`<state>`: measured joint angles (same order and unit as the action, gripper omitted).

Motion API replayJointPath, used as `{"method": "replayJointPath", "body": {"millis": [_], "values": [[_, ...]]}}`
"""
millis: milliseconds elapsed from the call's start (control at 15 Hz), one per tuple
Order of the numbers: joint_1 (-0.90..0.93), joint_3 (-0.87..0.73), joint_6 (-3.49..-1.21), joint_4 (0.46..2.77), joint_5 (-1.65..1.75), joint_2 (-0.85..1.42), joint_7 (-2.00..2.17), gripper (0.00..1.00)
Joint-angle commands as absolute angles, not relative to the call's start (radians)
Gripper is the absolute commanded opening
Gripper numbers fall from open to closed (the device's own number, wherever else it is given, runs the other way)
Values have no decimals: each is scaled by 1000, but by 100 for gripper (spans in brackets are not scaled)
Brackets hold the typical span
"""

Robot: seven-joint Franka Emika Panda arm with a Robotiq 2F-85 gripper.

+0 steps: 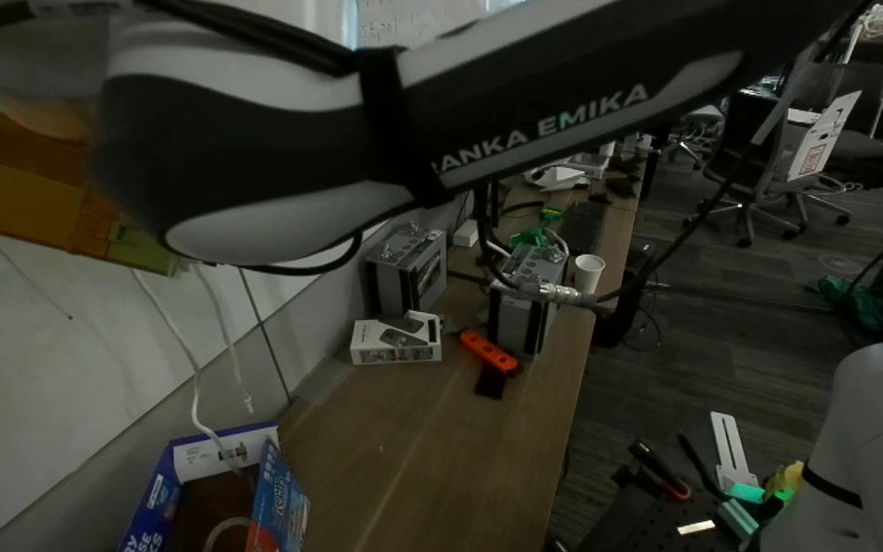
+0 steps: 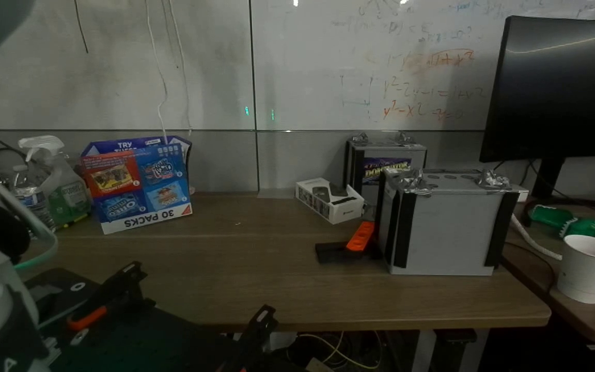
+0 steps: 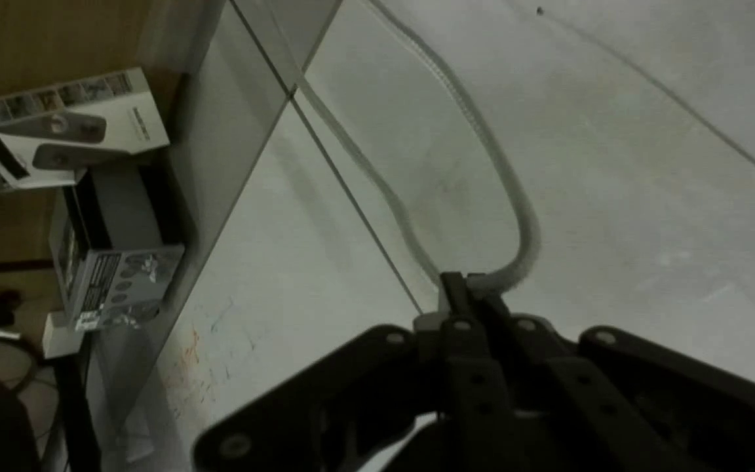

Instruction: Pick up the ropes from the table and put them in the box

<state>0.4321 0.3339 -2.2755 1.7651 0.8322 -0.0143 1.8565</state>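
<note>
1. Clamped on the white rope, with the gripper pressed together at its tips, in the wrist view.
2. Bent at that grip, leading away from it in two separate strands.
3. Hanging as two pale lengths in both exterior views, in front of the whiteboard.
4. Reaching down past the rim into the open blue box with one length; ending near the box's upper corner with the other, though hard to tell whether over the opening or just outside.
5. Showing again as a curve of rope inside the box, low in an exterior view.
6. As for the box, standing on the wooden table with "30 PACKS" upside down across its front, just beside a spray bottle and near a water bottle.
7. Farther along the table, taken up by a white carton, an orange bar next to a black piece, and two grey cases, all well apart from the box.
8. Past the table's end, furnished with a white cup and a black screen.
9. Crossed along the top of an exterior view by the robot arm.
</note>
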Motion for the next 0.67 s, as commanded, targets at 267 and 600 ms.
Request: {"method": "replayJointPath", "body": {"millis": [267, 600], "values": [[424, 379, -2198, 1762, 954, -2, 1951, 1], [431, 393, -2178, 1752, 967, 29, 1942, 1]]}}
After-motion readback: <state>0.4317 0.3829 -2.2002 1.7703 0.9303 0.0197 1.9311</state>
